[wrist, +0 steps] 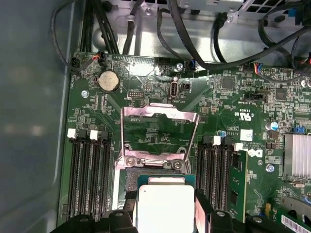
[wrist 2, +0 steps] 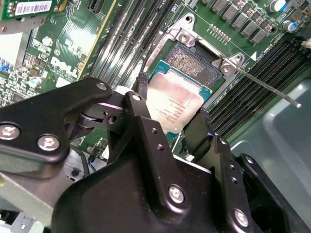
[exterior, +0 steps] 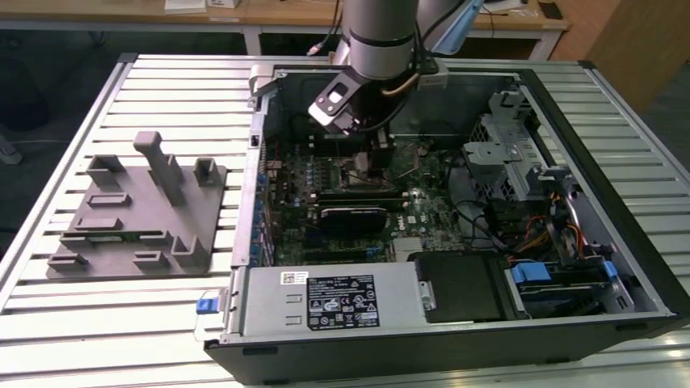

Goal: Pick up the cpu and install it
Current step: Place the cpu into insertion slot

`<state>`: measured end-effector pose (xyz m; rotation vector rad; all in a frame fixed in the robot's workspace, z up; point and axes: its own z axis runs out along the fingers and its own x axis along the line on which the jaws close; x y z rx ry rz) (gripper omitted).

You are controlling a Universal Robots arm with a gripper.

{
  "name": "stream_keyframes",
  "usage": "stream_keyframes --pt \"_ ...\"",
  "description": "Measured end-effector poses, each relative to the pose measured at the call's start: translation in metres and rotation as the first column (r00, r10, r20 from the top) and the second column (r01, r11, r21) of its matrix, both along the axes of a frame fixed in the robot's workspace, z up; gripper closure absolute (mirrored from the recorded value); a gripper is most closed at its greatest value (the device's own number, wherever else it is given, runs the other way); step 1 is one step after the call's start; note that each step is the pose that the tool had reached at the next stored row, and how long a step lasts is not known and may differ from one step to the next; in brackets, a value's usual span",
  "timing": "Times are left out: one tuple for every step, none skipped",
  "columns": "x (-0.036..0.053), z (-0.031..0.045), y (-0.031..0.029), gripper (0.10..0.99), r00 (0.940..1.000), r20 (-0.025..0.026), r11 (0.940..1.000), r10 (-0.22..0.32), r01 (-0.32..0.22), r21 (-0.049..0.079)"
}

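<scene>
Between the fingers of the tool [wrist 2: 173, 95], gripped, the cpu [wrist 2: 170, 109] lies over the socket [wrist 2: 192, 63]; installing step, and seating demands square alignment.

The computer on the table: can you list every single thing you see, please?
Table: one, pale grey slats, under everything.
Computer case: one, black, lying open on the table.
Tray: one, grey plastic, on the table, at the exterior view's left of the case.
Circuit board: one, green, inside the case.
Power box: one, silver-grey, inside the case.
Socket: one, metal-framed, on the board, lid raised.
Round battery: one, silver, on the board.
Cables: several, black, beside the board.
Cpu: one, silver, between the gripper's fingers, over the socket.
Arm: one, silver-grey, reaching into the case.
Gripper: one, black, shut on the cpu.
</scene>
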<state>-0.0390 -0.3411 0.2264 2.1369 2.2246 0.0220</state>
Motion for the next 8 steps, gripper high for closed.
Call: stream_keyframes --pt "-0.0004 -0.0003 0.0 0.541 1.0 0.0 1.0 -0.004 0.004 0.0" --pt "-0.0008 -0.0007 0.0 0.541 1.0 0.0 1.0 -0.007 0.007 0.0" --pt "-0.001 -0.0012 0.0001 0.541 1.0 0.0 1.0 -0.009 0.009 0.0" --pt "-0.0011 -0.0019 0.0003 0.541 0.9999 0.0 0.9999 -0.01 0.01 0.0" --pt "-0.001 -0.0026 0.0004 0.541 0.9999 0.0 0.9999 -0.011 0.011 0.0" --pt "-0.001 -0.0034 0.0004 0.541 0.9999 0.0 0.9999 -0.012 0.012 0.0" --pt "-0.0011 -0.0043 0.0005 0.541 0.9999 0.0 0.9999 -0.013 0.013 0.0" --pt "-0.0011 -0.0053 0.0005 0.541 0.9999 0.0 0.9999 -0.014 0.014 0.0"
